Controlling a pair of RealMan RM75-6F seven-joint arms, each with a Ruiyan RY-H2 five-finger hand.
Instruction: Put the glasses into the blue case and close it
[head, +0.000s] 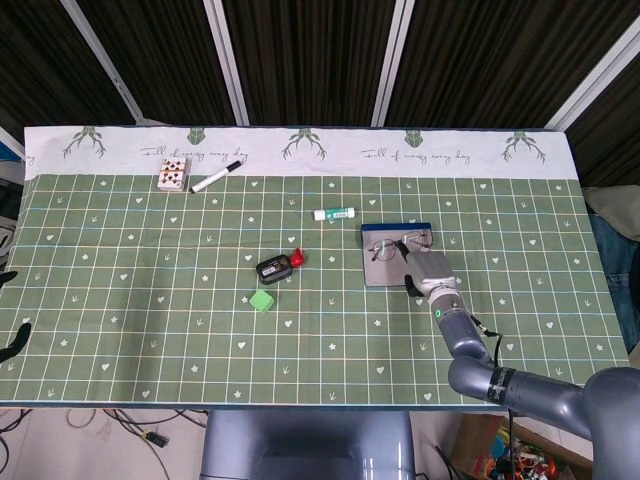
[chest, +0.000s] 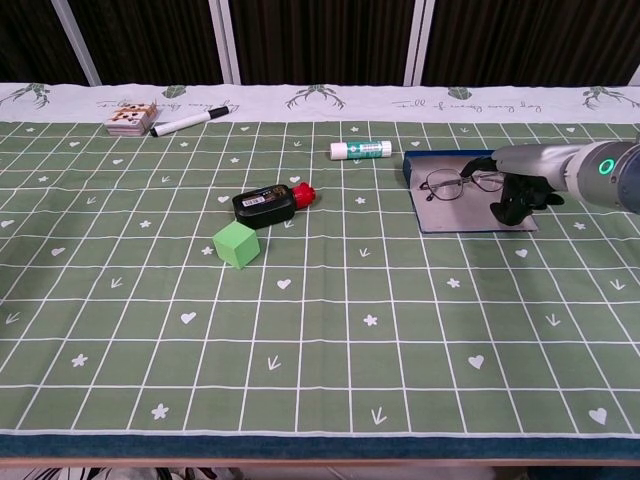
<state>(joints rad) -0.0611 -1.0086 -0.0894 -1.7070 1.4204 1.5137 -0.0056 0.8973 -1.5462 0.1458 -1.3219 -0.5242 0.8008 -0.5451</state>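
Observation:
The blue case (head: 385, 272) lies open and flat right of the table's middle, its grey inside facing up; in the chest view the case (chest: 470, 212) shows its blue lid edge at the back. The thin-framed glasses (head: 395, 247) lie inside it, in its back half, seen from the chest as glasses (chest: 455, 182). My right hand (head: 430, 268) hangs over the case's right edge. From the chest, the right hand (chest: 520, 190) has fingers apart, one reaching to the middle of the glasses. Only dark fingertips of my left hand (head: 12, 340) show at the far left edge, spread, holding nothing.
A glue stick (chest: 361, 150) lies just left of the case. A black bottle with a red cap (chest: 268, 203) and a green cube (chest: 236, 244) sit mid-table. A marker (chest: 190, 122) and a card box (chest: 131, 118) lie at the back left.

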